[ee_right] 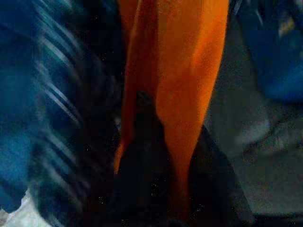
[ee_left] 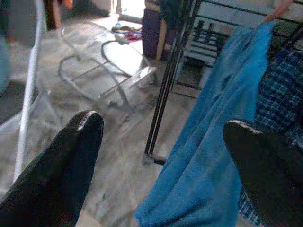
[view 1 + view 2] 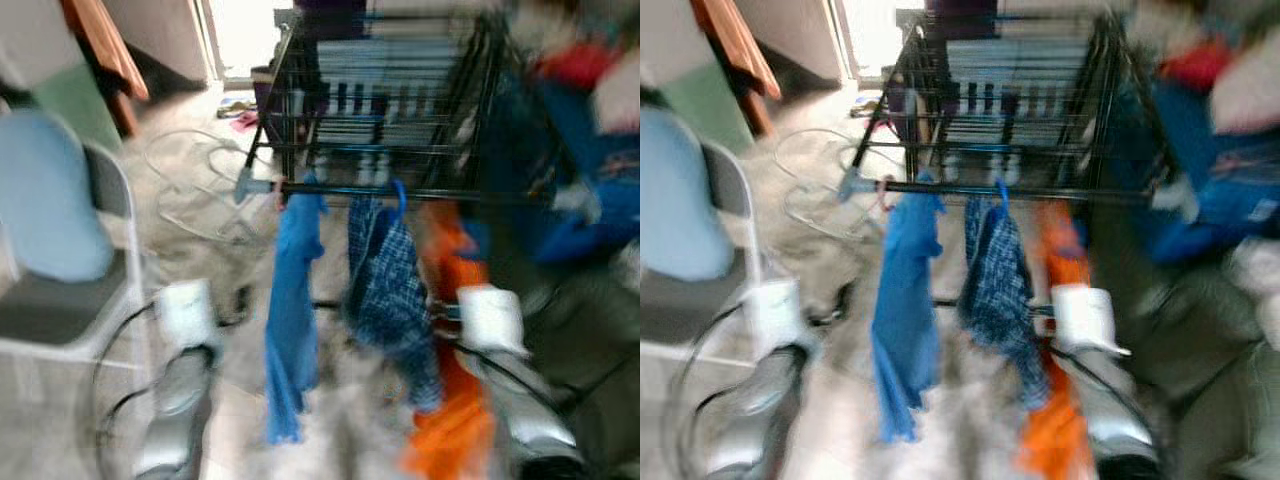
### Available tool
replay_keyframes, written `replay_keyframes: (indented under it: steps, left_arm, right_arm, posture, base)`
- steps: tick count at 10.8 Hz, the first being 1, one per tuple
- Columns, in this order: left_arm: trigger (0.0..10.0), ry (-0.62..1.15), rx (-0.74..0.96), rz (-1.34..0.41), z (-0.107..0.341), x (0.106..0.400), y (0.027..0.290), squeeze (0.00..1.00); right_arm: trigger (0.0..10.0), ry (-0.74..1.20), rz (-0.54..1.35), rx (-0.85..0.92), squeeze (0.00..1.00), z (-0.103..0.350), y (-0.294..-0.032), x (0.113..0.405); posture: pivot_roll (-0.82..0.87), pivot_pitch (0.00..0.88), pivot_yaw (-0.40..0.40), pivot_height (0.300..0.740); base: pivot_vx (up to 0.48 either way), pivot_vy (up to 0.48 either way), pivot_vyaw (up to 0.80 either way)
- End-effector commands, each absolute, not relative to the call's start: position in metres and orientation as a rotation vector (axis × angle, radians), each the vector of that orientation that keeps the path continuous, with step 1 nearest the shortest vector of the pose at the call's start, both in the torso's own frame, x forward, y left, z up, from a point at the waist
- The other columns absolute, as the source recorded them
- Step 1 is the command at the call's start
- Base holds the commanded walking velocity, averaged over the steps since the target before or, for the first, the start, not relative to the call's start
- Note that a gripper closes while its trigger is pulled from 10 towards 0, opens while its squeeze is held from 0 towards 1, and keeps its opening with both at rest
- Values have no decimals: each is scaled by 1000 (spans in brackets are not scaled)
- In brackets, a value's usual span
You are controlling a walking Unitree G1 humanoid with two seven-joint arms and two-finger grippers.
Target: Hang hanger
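A black drying rack (image 3: 330, 188) stands before me, blurred in the head views. From its front rail hang a blue garment (image 3: 292, 300), a dark plaid shirt (image 3: 395, 290) on a blue hanger hook (image 3: 400, 192), and an orange garment (image 3: 450, 420). My left gripper (image 2: 163, 127) is open and holds nothing; the blue garment (image 2: 213, 142) hangs just beyond it. My right gripper (image 1: 175, 142) is low by the orange garment (image 1: 180, 71), and that cloth runs down between its dark fingers (image 1: 142, 132). Both silver arms (image 3: 175, 400) sit low at the picture's bottom.
A grey folding chair (image 3: 60, 310) with a pale blue cushion stands at my left. A white wire frame (image 2: 109, 71) lies on the stone floor beyond it. Piled blue and red clothes (image 3: 590, 170) crowd the right side. A bright doorway is behind the rack.
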State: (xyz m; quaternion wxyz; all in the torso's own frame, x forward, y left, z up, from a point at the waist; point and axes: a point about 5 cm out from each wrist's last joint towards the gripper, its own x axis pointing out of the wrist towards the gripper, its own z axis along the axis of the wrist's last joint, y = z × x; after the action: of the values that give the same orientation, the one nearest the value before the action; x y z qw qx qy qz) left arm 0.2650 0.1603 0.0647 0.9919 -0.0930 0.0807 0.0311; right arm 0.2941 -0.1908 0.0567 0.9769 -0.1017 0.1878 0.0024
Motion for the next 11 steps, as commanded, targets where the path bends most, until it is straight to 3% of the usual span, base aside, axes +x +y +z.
replay_keyframes:
  steps: [1,3,5,7,11]
  left_arm:
    - [10000,128,-198,45,72,268,153,0]
    - [10000,98,-203,4,75,268,153,0]
    - [10000,104,-195,-33,75,270,152,0]
    - [10000,97,-202,-60,77,277,151,0]
    - [10000,97,-202,-63,77,278,150,0]
  right_arm:
    - [10000,404,2,-212,0,54,-195,295]
    - [10000,398,14,-204,0,54,-187,302]
    - [10000,409,-73,-170,0,52,-196,301]
    - [10000,409,-120,-161,0,50,-210,293]
    - [10000,409,-123,-161,0,50,-211,293]
  posture:
    - [-151,0,-57,740]
    - [-148,0,-31,740]
    - [-180,0,15,740]
    - [-213,0,39,740]
    - [-213,0,39,740]
  base:
    - [0,0,0]
    - [0,0,0]
    - [0,0,0]
    - [0,0,-784]
    - [0,0,-781]
